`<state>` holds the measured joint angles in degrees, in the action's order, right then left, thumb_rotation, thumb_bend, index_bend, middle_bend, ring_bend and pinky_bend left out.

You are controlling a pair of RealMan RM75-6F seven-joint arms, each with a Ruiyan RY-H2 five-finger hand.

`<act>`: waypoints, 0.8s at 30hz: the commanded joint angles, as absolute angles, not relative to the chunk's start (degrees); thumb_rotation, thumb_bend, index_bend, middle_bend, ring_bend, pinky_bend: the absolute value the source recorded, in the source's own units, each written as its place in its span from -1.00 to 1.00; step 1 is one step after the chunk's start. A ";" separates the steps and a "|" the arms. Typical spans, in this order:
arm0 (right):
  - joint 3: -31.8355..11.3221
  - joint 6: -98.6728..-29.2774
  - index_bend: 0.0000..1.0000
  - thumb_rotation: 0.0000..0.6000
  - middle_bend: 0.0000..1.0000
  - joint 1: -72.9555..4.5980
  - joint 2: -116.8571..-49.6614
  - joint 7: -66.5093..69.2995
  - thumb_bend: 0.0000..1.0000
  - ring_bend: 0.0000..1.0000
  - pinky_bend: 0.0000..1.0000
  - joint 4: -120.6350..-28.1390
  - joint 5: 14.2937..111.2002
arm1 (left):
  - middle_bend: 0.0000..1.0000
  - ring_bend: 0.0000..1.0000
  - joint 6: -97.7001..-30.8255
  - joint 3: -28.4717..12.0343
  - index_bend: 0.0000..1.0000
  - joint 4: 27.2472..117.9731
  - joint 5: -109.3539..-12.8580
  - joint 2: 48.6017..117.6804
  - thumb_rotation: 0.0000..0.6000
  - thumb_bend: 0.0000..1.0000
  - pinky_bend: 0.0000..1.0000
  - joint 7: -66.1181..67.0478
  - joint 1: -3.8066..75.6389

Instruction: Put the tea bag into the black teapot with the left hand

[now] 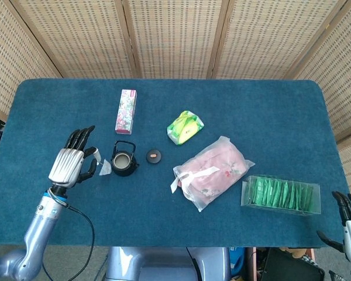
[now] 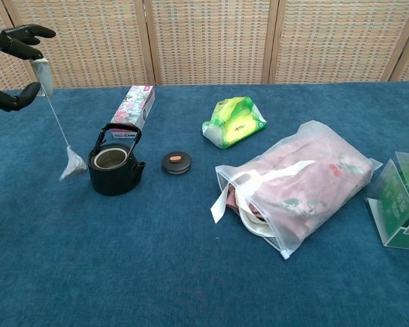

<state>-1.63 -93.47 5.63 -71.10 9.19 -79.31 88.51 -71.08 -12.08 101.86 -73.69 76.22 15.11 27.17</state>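
Note:
My left hand [image 1: 70, 166] [image 2: 13, 51] is raised over the table's left side and pinches the paper tag [image 2: 43, 71] of a tea bag. The tea bag [image 2: 73, 165] [image 1: 105, 170] hangs on its string, clear of the cloth, just left of the black teapot [image 2: 113, 163] [image 1: 123, 160]. The teapot stands open, its handle upright. Its lid [image 2: 176, 162] [image 1: 154, 156] lies to the right of it. Only part of my right hand [image 1: 348, 218] shows, at the lower right corner of the head view, its fingers apart and holding nothing.
Behind the teapot lies a floral box [image 2: 133, 106]. A green packet [image 2: 234, 121] sits mid-table, a clear bag with pink contents [image 2: 296, 184] to the right, and a clear box of green sachets [image 1: 281, 194] at the far right. The blue table [image 1: 234, 105] ends near folding screens.

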 commanded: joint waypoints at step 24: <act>-1.70 -92.89 -0.76 1.00 -0.61 5.94 -71.26 9.36 -0.98 -0.84 -0.69 -79.00 87.61 | -1.00 -1.00 -67.63 -16.06 0.26 95.65 -65.99 80.16 1.00 0.18 -1.00 18.19 33.41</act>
<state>-1.69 -92.91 5.95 -71.26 9.37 -78.99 87.62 -67.75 -15.96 95.81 -66.15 79.99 18.23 33.25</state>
